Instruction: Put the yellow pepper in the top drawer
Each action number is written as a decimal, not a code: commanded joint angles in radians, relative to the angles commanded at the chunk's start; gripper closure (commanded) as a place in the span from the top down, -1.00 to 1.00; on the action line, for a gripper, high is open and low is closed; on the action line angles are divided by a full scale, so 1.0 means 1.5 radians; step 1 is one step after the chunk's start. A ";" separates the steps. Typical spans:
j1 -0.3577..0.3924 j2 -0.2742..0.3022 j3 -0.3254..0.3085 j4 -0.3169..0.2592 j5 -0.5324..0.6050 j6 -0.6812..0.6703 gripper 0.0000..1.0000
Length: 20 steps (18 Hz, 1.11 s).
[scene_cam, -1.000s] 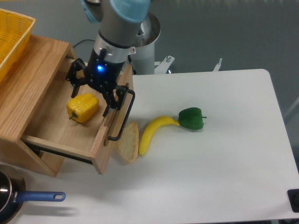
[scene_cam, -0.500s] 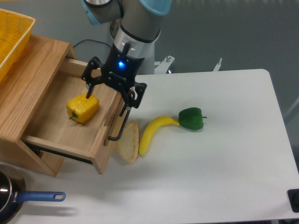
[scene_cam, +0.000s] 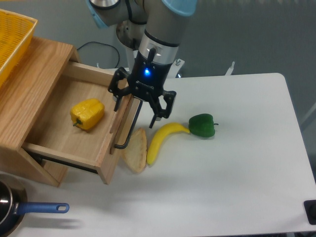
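The yellow pepper (scene_cam: 87, 113) lies on its side inside the open top drawer (scene_cam: 64, 143), a light-wood box with a black bar handle (scene_cam: 129, 123) on its front panel. My gripper (scene_cam: 139, 105) is open and empty. It hangs above the drawer's front panel and handle, to the right of the pepper and apart from it.
A banana (scene_cam: 160, 139) and a green pepper (scene_cam: 202, 125) lie on the white table right of the drawer. A bread slice (scene_cam: 135, 150) leans by the drawer front. A yellow mesh basket (scene_cam: 11, 39) sits on the cabinet top. A blue-handled pan (scene_cam: 19, 210) is at bottom left.
My gripper has moved right, from over the pepper inside the drawer to above the drawer's front panel. The pepper stays in the drawer, released.
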 joint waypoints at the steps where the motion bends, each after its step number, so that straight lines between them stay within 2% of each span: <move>1: -0.001 -0.002 -0.004 -0.001 0.030 0.050 1.00; 4: 0.000 -0.011 -0.013 -0.008 0.090 0.166 1.00; 8: 0.014 -0.021 -0.019 -0.009 0.141 0.181 1.00; 10: 0.021 -0.024 -0.018 -0.010 0.155 0.223 1.00; 13: 0.040 -0.031 -0.013 -0.044 0.166 0.272 1.00; 16: 0.040 -0.047 -0.011 -0.050 0.191 0.273 1.00; 20: 0.054 -0.061 -0.009 -0.107 0.200 0.268 1.00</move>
